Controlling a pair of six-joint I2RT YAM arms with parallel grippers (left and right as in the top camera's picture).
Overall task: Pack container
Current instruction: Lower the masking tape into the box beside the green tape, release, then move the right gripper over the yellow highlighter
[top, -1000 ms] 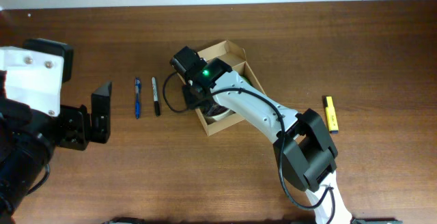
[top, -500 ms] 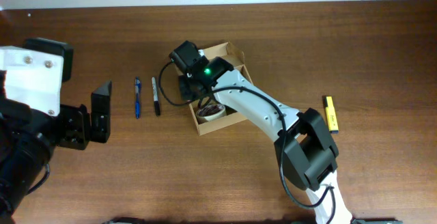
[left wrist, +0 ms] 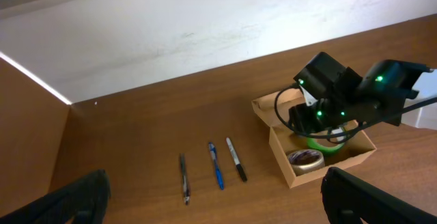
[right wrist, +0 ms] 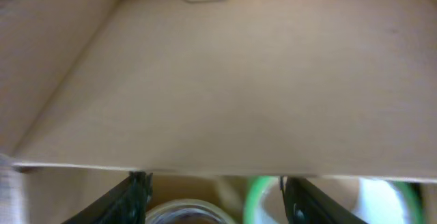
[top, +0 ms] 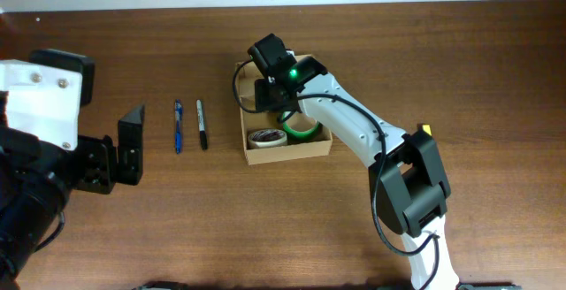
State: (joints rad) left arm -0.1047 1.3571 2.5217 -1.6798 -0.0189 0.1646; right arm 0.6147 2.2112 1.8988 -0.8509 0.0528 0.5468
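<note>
The container (top: 288, 156) is a tan cardboard box lying square to the table's edges at mid-table. Inside are a clear tape roll (top: 265, 138) and a green tape roll (top: 302, 130). My right gripper (top: 270, 95) hovers over the box's far side. In the right wrist view its flap lid (right wrist: 232, 80) fills the frame. The right gripper (right wrist: 215, 200) is open there, its fingers (right wrist: 131, 195) wide apart above both rolls and touching nothing. My left gripper (top: 133, 144) is wide open and empty at the far left; the box (left wrist: 328, 173) lies to its right.
A blue pen (top: 178, 126) and a black marker (top: 202, 124) lie side by side left of the box. The left wrist view shows a third dark pen (left wrist: 184, 177) beside them. A yellow object (top: 426, 130) pokes out behind the right arm's elbow.
The box has turned from a tilted lie to square with the table. My right gripper has swung right and back and has opened. The left arm has not moved.
</note>
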